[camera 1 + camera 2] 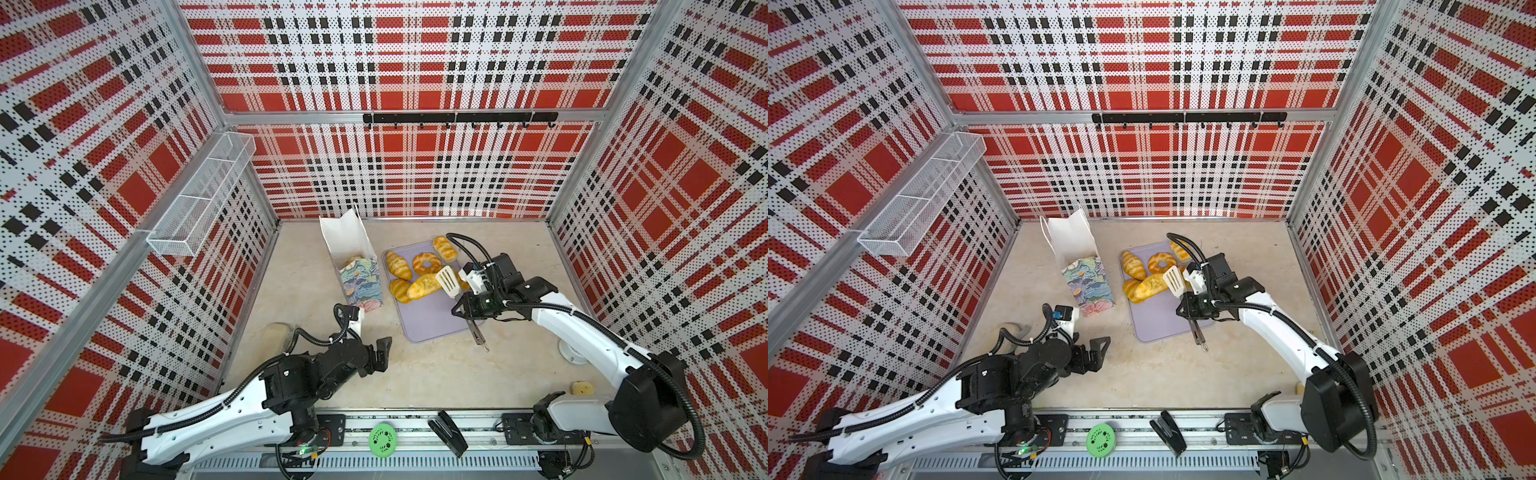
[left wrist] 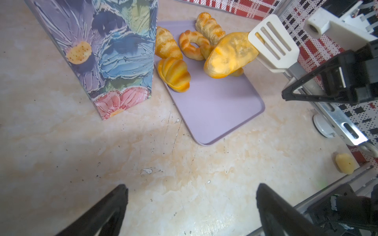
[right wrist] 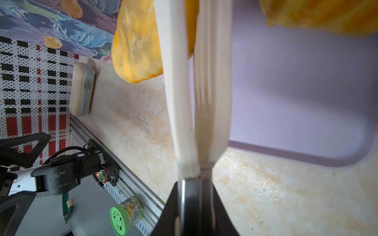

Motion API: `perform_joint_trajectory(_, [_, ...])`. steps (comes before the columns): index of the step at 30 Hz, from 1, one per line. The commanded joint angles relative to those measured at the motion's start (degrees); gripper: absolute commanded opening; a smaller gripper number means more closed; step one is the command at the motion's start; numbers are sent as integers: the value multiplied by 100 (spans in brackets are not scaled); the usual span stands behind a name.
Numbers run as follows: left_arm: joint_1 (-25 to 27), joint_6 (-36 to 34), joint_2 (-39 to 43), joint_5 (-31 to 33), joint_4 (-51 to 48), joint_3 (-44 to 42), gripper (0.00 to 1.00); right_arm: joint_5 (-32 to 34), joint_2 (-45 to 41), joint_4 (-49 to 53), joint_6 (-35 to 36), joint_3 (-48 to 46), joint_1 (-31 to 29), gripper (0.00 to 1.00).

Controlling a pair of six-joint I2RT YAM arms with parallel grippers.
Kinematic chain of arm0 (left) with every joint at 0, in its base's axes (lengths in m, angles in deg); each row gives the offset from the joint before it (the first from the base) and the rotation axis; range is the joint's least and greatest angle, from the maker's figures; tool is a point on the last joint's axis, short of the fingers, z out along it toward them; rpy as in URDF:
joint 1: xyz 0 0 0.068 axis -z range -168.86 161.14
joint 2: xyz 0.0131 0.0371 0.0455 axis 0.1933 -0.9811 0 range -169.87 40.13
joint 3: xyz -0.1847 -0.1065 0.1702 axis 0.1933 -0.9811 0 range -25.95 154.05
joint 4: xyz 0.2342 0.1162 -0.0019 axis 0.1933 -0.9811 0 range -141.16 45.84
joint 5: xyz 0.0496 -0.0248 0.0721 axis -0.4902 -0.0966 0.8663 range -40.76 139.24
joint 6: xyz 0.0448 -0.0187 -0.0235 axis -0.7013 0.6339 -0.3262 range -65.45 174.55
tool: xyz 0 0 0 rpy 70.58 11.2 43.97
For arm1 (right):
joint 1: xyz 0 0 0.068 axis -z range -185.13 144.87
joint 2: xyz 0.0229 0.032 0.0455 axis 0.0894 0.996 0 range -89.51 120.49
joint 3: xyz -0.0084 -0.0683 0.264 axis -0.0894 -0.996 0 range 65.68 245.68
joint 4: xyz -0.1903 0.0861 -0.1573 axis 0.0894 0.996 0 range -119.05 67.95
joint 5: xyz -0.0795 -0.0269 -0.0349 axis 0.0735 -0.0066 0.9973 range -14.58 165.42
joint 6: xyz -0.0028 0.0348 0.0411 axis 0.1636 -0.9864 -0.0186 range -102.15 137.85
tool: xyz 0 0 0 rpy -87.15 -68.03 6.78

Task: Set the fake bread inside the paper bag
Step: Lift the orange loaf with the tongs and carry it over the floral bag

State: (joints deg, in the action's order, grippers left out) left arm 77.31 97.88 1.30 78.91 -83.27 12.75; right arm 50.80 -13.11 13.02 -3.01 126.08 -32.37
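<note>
The paper bag [image 1: 357, 270] [image 1: 1088, 282] [image 2: 114, 51] stands upright and open, left of a lavender tray [image 1: 432, 320] [image 1: 1158, 320] [image 2: 221, 106]. Fake bread lies on the tray: a croissant [image 1: 398, 265], a ring [image 1: 426, 263], a striped bun [image 1: 444, 248] and a ribbed bun [image 2: 173, 74]. My right gripper [image 1: 467, 309] [image 1: 1192, 309] [image 3: 194, 194] is shut on the metal handles of white slotted tongs [image 1: 448, 281] [image 2: 274, 45] [image 3: 180, 102]. The tongs clamp an orange loaf [image 1: 424, 286] [image 2: 229, 55] [image 3: 137, 40], tilted and raised off the tray. My left gripper [image 1: 380, 353] [image 1: 1098, 351] [image 2: 192, 204] hangs open over bare table near the bag.
A yellow sponge-like lump [image 1: 582, 388] and a white round disc [image 1: 571, 351] lie at the right. A beige block [image 1: 276, 334] rests by the left wall. A green-lidded can [image 1: 382, 439] and a stapler [image 1: 449, 432] sit on the front rail. A wire basket [image 1: 199, 199] hangs on the left wall.
</note>
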Motion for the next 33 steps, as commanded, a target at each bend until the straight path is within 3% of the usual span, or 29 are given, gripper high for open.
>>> perform_joint_trajectory(1, [-95,-363,-29,-49,-42,299,99,67,-248,-111,30,415,-107,19])
perform_joint_trajectory(21, [-880,-1050,138,-354,-559,1023,99,734,-59,335,69,2252,-803,21])
perform_joint_trajectory(33, [-1601,-1239,452,-486,-1104,1347,99,2483,683,522,582,3880,-1919,22])
